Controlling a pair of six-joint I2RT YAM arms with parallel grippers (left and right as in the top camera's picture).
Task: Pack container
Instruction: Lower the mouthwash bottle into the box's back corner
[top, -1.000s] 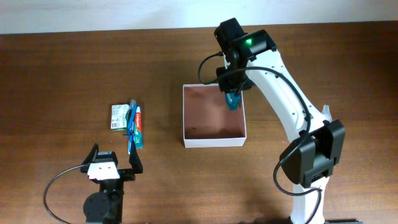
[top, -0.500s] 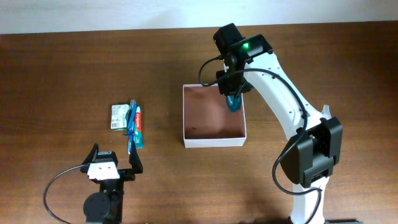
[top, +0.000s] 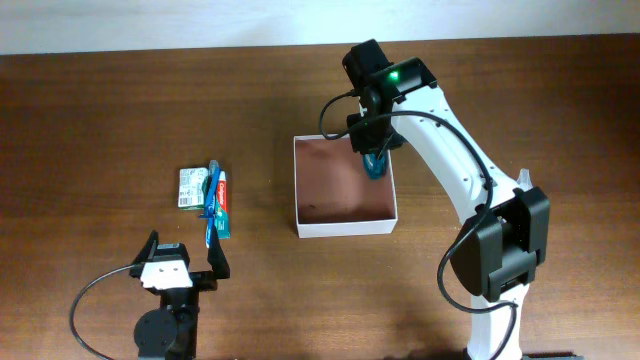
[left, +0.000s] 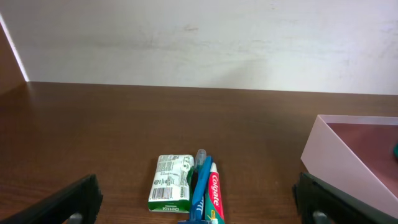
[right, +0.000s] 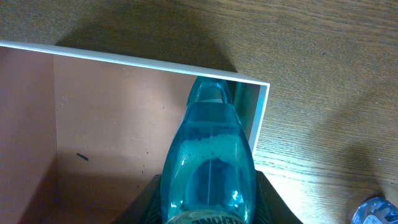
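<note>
A teal bottle (top: 374, 163) is being gripped by the right gripper (top: 371, 148), whose jaws are being kept narrow, pressed against the bottle's two sides; in the right wrist view the dark fingers (right: 264, 198) are being seen flanking its wider end while its narrower end is being pointed toward a corner of the container (top: 345, 229). The container is being seen on the table (top: 100, 120) a little right of centre, open side up, its reddish-brown floor being shown bare over most of its area. The bottle is being held inside the container's outline, at the far right corner, just beside the right wall; whether it is being rested on the floor or being held above it cannot be told. The right arm is being reached over the container's far right edge, with a green light being shown on its wrist. The left gripper (top: 185, 255) is being held well above the front left of the table, well apart from the container, its fingers (left: 68, 202) being kept spread wide. Just beyond it, a toothpaste tube (top: 221, 205), a blue toothbrush (top: 211, 205) and a green-and-white packet (top: 191, 189) are being seen lying side by side, touching or nearly so, the brush being placed between the other two.
</note>
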